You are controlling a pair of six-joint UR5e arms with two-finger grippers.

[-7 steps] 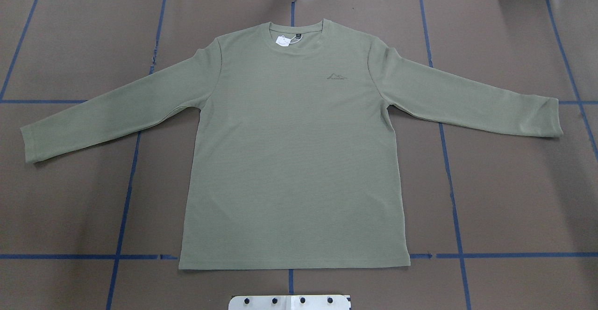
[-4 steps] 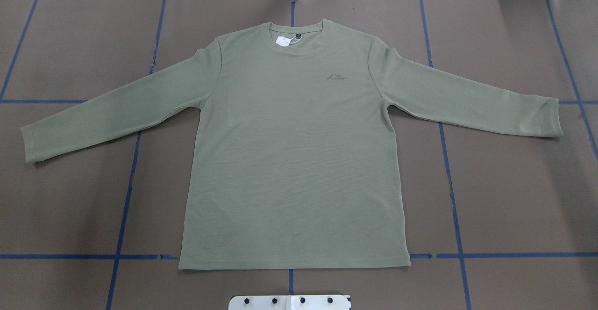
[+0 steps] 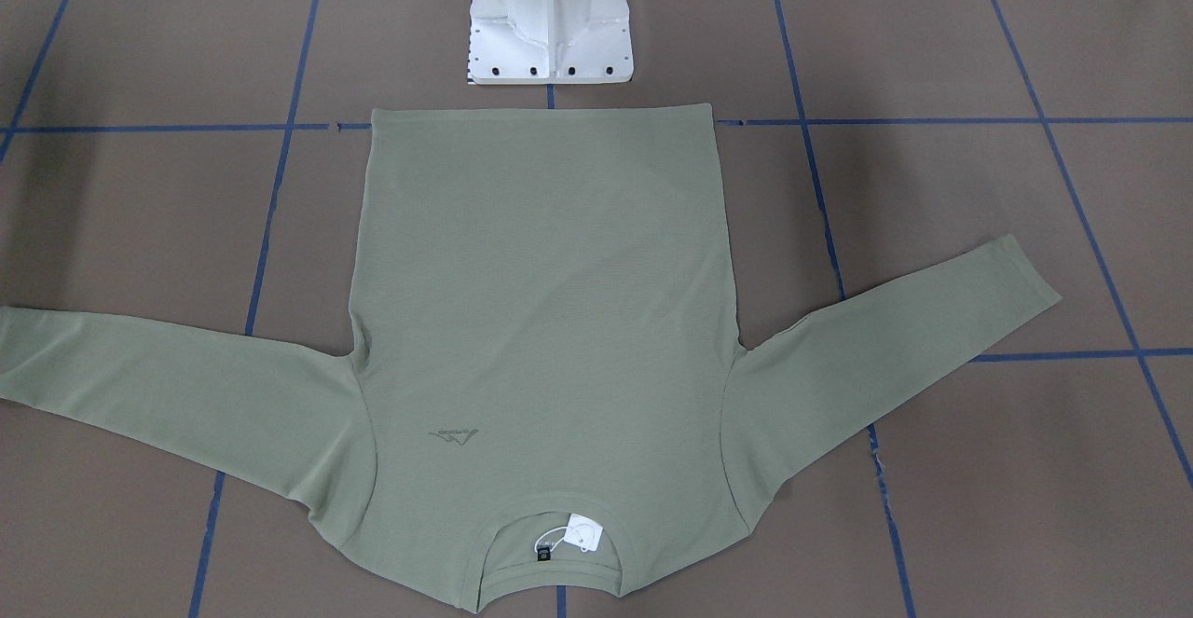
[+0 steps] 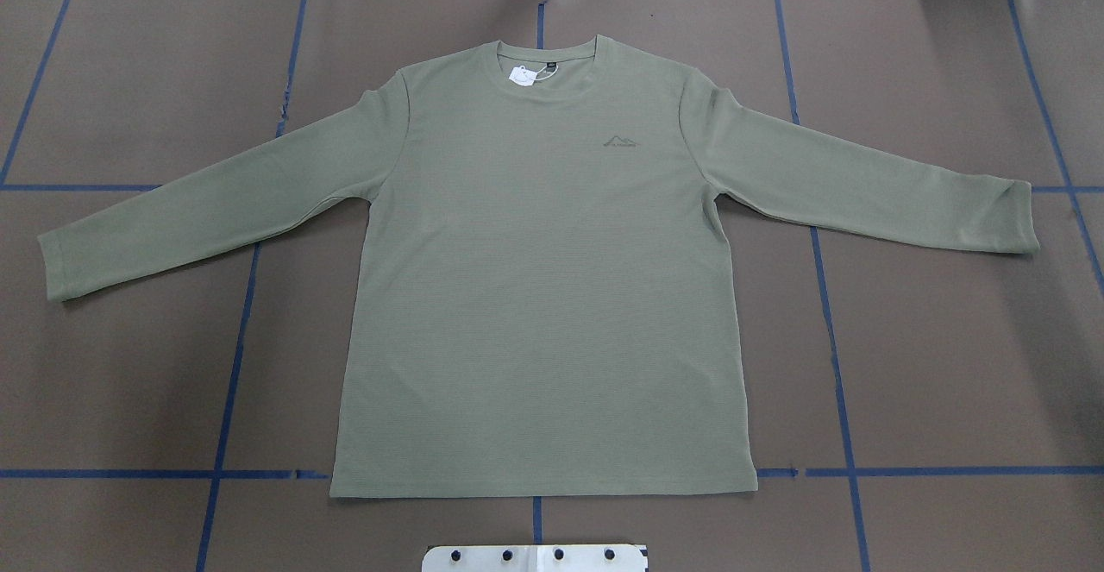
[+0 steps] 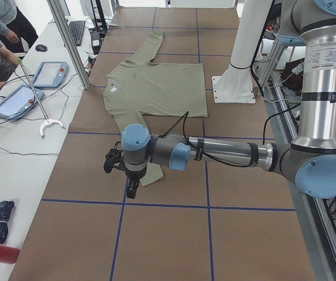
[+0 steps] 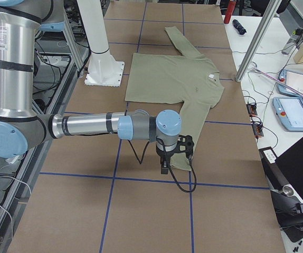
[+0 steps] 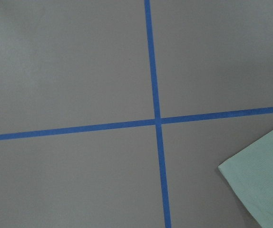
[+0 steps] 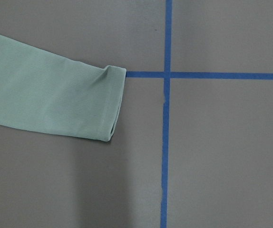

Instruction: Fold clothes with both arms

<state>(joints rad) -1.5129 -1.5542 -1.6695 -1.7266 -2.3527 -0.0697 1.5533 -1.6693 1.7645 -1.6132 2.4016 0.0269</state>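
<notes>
Two grippers, and neither shows its jaws well enough to judge. The left gripper (image 5: pixel 132 188) and the right gripper (image 6: pixel 164 166) appear only in the side views, pointing down, and I cannot tell whether they are spread or pressed together.

Each hangs above the table (image 4: pixel 129 382) near the end of a sleeve. The left cuff (image 7: pixel 265 190) shows only as a corner at the lower right of its wrist view. That gripper therefore seems off to one side of it, over a crossing of the blue tape lines (image 7: pixel 156 118). The right cuff (image 8: pixel 112 102) lies nearer the middle of its wrist view, just beside another crossing. Behind them the left arm (image 5: pixel 226 155) and right arm (image 6: pixel 88 126) reach out low and level.

The shirt (image 4: pixel 543 296) lies flat and front up with its sleeves spread wide. Its collar (image 4: pixel 561 94) and hang tag (image 4: pixel 522 74) are on the far side from the robot, and its hem (image 4: pixel 543 486) is near the white base (image 3: pixel 550 31).

Nothing is folded yet, so I read this as the approach for the first fold, the sleeves. Next, each gripper should come down on its cuff, with the left one shifting toward the cloth first. Each should pinch the fabric without dragging it, then carry the sleeve inward across the body.
</notes>
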